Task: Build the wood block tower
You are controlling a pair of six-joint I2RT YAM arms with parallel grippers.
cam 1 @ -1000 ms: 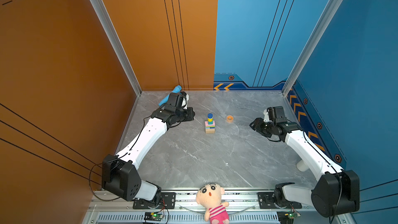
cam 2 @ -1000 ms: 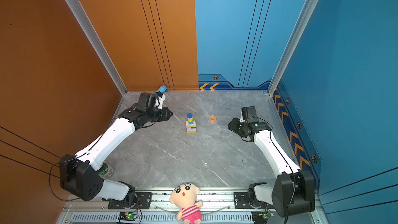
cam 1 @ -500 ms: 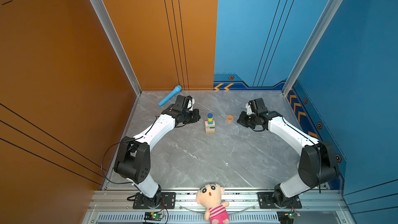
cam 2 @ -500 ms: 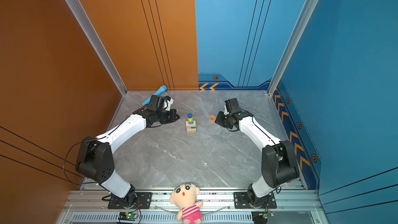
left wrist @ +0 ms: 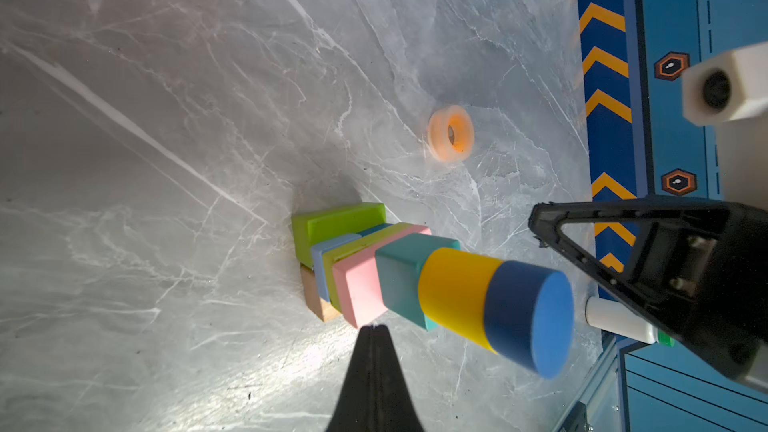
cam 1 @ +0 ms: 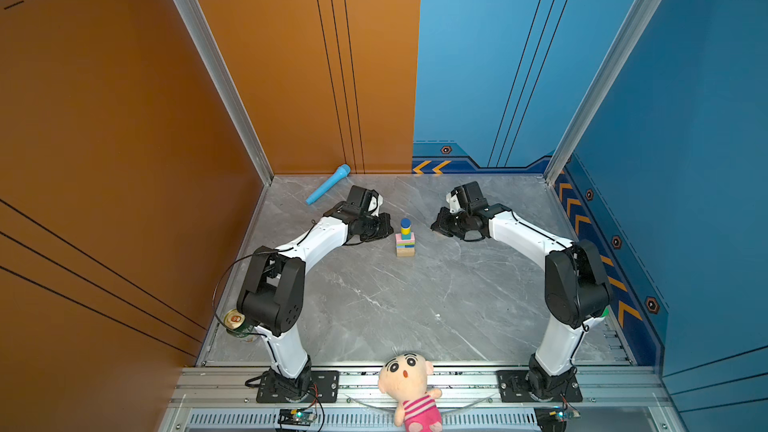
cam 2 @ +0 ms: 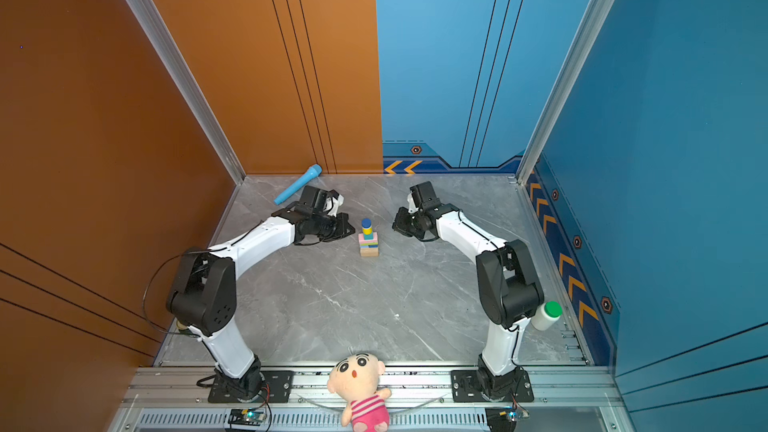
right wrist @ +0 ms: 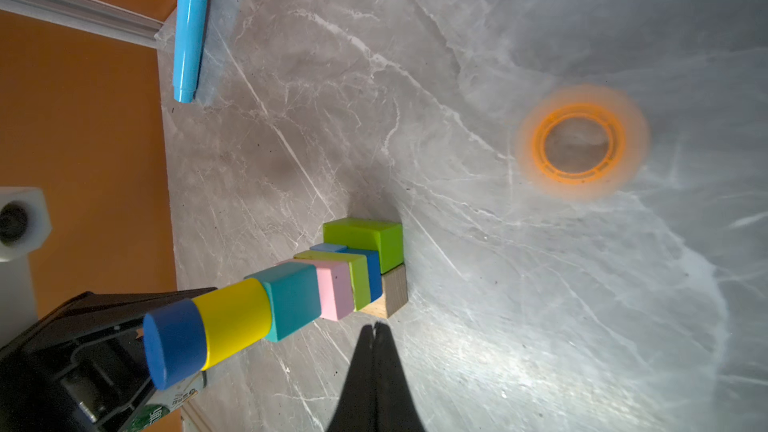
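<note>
The wood block tower (cam 1: 405, 238) (cam 2: 368, 238) stands upright mid-table. From the table up it has a tan brick, lime green brick, light and dark blue cubes, a lime and a pink brick, teal cube (left wrist: 401, 276) (right wrist: 293, 297), yellow cylinder and dark blue cylinder (left wrist: 528, 322) (right wrist: 174, 342). My left gripper (cam 1: 388, 228) (cam 2: 351, 227) (left wrist: 374, 328) is shut and empty just left of the tower. On the tower's right my right gripper (cam 1: 434, 226) (cam 2: 395, 226) (right wrist: 376, 326) is also shut and empty. Neither touches the blocks.
An orange tape ring (left wrist: 451, 132) (right wrist: 582, 147) lies near the right gripper. A light-blue toy microphone (cam 1: 328, 184) (right wrist: 191, 27) lies at the back left corner. A can (cam 1: 237, 322), a white green-capped bottle (cam 2: 546, 315) and a plush doll (cam 1: 409, 384) sit by the arm bases.
Both arms have swung inward from the table's sides to flank the tower. Both grippers have closed. The tower has not moved.
</note>
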